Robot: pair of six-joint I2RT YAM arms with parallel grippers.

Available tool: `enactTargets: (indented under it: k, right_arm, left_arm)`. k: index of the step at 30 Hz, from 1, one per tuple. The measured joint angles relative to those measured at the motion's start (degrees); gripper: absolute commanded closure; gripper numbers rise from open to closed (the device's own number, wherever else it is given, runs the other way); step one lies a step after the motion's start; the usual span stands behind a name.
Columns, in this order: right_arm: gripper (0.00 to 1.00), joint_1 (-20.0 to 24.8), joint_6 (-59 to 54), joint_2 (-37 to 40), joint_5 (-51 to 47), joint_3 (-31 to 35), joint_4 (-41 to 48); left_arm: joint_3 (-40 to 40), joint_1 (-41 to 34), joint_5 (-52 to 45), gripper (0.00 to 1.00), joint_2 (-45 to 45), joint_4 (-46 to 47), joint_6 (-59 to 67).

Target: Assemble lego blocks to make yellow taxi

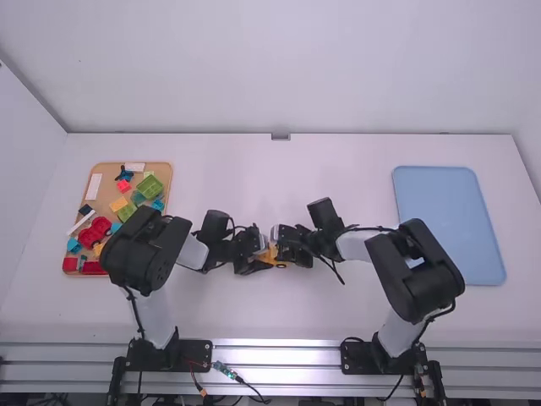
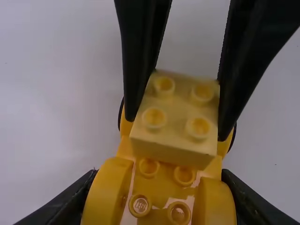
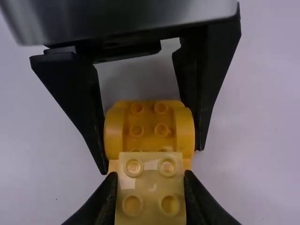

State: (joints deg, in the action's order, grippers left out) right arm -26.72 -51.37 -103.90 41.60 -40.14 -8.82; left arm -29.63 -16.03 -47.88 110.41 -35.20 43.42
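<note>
In the high view my left gripper [image 1: 256,260] and right gripper [image 1: 283,246] meet near the table's middle around a yellow-orange car body [image 1: 269,256]. My left gripper [image 2: 158,187] is shut on the studded car body [image 2: 164,201], a finger on each rounded side; dark wheel edges show farther along it. My right gripper [image 3: 150,182] is shut on a pale yellow block [image 3: 152,190] with studs up, held over the middle of the car body [image 3: 149,124]. Whether the block [image 2: 176,110] touches the body below cannot be told.
At the left, a tan tray [image 1: 106,188] holds red, green, blue and orange-yellow blocks, partly behind the left arm. A light blue tray [image 1: 448,222] lies at the right, beyond the right arm's elbow.
</note>
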Motion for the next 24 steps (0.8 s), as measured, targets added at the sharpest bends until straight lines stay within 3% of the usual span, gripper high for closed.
enactTargets:
  k: [24]
  right_arm:
    - [1.0, 0.1, 0.0, 0.5, -1.5, 0.0, 1.1]
  left_arm:
    - [0.0, 0.0, 0.2, 0.51, 0.0, 0.1, 0.1]
